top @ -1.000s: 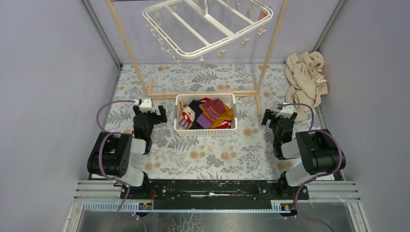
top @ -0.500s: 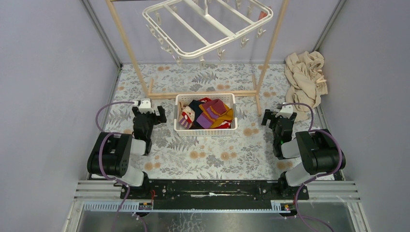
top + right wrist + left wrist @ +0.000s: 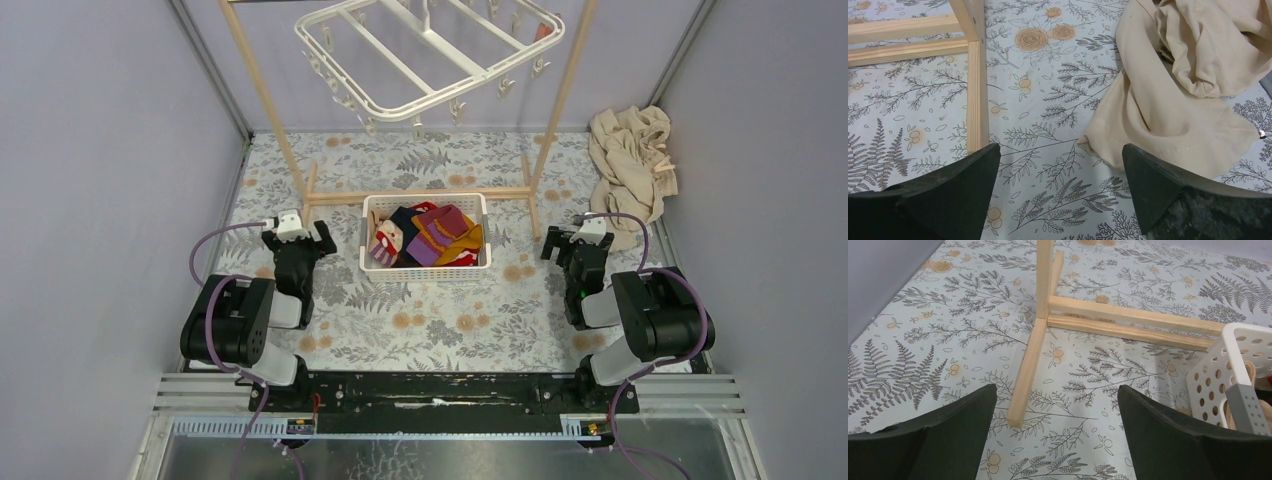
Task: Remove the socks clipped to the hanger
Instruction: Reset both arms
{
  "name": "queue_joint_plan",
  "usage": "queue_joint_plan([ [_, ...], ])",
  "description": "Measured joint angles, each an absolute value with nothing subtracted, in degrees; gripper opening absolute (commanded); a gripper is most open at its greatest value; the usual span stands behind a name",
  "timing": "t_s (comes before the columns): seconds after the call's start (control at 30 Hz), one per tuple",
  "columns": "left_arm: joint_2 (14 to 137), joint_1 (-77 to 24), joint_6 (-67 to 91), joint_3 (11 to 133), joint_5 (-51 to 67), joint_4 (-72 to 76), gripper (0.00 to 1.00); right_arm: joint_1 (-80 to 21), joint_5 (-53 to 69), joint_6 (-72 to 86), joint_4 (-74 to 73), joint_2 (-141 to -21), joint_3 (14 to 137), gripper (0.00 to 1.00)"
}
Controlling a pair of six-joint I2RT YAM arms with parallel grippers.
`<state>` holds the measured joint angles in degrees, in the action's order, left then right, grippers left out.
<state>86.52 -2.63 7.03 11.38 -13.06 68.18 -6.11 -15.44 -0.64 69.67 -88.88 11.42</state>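
The white hanger (image 3: 430, 55) hangs from the wooden pole frame at the back, its clips dangling. A bit of red (image 3: 541, 33) shows at its far right corner; I cannot tell what it is. The socks (image 3: 428, 238), mustard, purple, navy and red, lie piled in the white perforated basket (image 3: 425, 269) on the table. My left gripper (image 3: 297, 236) is open and empty, low over the table left of the basket. In the left wrist view (image 3: 1055, 405) patterned table and the end of a wooden frame foot show between its jaws. My right gripper (image 3: 578, 240) is open and empty right of the basket, also in the right wrist view (image 3: 1060, 165).
The wooden frame's left foot (image 3: 1030, 355) lies just ahead of my left gripper, and the basket corner (image 3: 1228, 360) is at its right. The frame's right foot (image 3: 977, 90) and a crumpled beige cloth (image 3: 1188, 75) lie ahead of my right gripper. Grey walls stand on both sides.
My left gripper has moved left, away from the basket, and turned a little. The right arm, the hanger and the socks have not moved.
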Motion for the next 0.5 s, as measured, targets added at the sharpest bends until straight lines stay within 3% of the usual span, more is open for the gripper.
queue_joint_plan([
  [0.5,86.52,-3.03,6.96,11.55,-13.32,68.10,0.98,-6.11,-15.44,-0.64,69.67,-88.88,11.40,0.99],
])
